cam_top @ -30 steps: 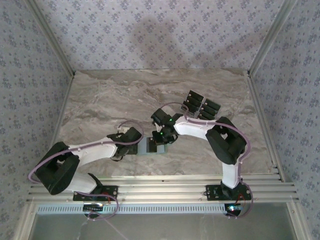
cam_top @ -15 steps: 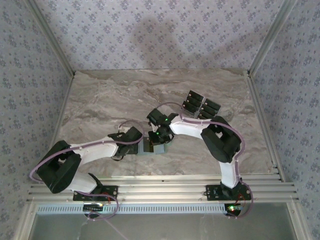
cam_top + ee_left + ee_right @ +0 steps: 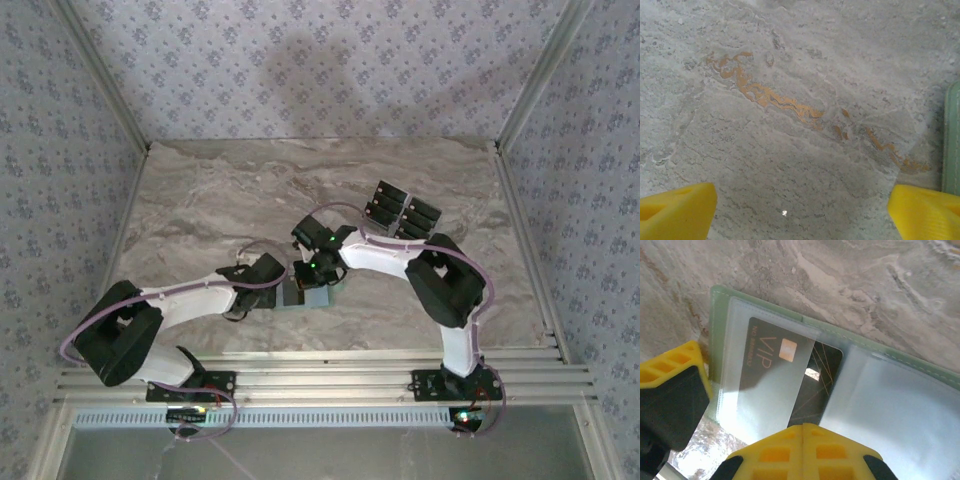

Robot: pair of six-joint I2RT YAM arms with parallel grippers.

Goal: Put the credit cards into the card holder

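My right gripper (image 3: 802,440) is pinched shut on a black card (image 3: 765,365), half under the clear sleeve of the open green holder (image 3: 715,305). My left gripper (image 3: 800,210) gapes wide over the table (image 3: 790,150), just beside the holder. The spare cards (image 3: 403,212) lie farther back.

Over the last second the right tool (image 3: 308,272) has travelled left in the overhead view. It started above the middle of the card holder (image 3: 320,298) and now stands above the holder's left part. The gap between the right tool and the left tool (image 3: 800,212) has narrowed until the two stand just beside each other. The forearm and elbow (image 3: 447,285) of the right arm have swung slightly left with this move.
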